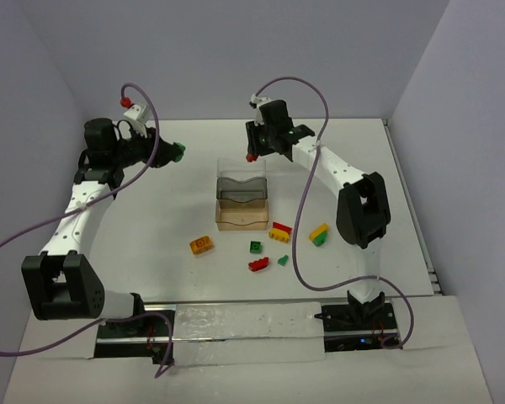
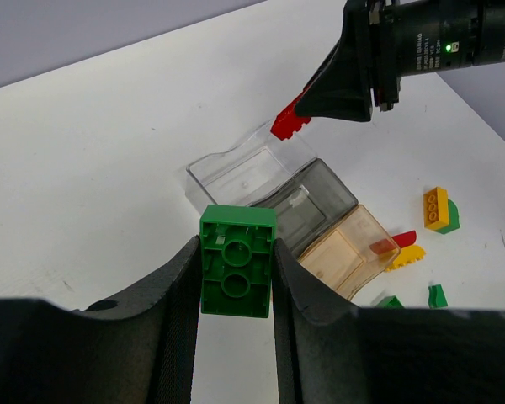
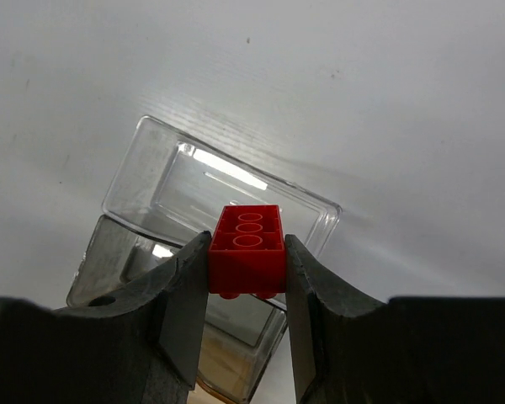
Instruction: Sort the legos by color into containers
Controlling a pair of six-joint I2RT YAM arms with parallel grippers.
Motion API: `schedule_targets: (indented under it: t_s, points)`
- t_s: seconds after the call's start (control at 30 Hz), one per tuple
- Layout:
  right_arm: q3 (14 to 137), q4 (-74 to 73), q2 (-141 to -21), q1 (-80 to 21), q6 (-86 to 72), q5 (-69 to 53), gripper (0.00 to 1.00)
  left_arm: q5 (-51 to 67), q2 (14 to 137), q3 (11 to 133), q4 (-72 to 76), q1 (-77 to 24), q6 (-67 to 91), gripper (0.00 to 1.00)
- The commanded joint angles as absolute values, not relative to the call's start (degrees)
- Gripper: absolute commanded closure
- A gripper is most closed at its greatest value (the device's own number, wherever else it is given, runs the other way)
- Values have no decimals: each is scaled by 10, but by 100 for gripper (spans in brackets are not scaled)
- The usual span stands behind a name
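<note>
From above, your right gripper (image 1: pixel 251 156) hangs over the clear plastic tray (image 1: pixel 231 168). Left wrist: your left gripper (image 2: pixel 236 273) squeezes a green plastic brick (image 2: pixel 236 261), off to the side. Right wrist: a red plastic brick (image 3: pixel 247 250) sits squeezed above that tray; next, I think, lower it and let go.

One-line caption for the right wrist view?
Right gripper holding a red brick above the clear tray rim, grey tray adjoining.
</note>
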State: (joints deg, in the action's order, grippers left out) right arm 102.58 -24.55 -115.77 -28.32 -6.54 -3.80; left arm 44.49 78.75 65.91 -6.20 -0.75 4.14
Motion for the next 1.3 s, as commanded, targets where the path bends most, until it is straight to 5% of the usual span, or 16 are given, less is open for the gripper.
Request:
schedule_targets:
  t_s: [0.0, 0.27, 0.43, 0.53, 0.73, 1.0, 1.27]
  points:
    - [1057, -257, -1173, -287, -70, -18, 99, 425, 799, 660, -37, -26, 47, 100]
    - [1040, -259, -1182, -287, -62, -6, 86, 389, 819, 671, -55, -71, 15, 100]
    - [1032, -256, -1187, -287, -61, -8, 57, 376, 842, 672, -44, -100, 19, 100]
    - [1033, -256, -1184, -288, -64, -15, 30, 389, 860, 677, -38, -101, 39, 100]
    - [1032, -278, -1130, -293, -85, -50, 0, 381, 879, 677, -35, -128, 33, 100]
    - [942, -265, -994, -269, -81, -77, 0, 337, 942, 716, -87, -178, -24, 100]
    - [821, -267, -885, -204, -45, -73, 0, 296, 1015, 763, -126, -219, -45, 88]
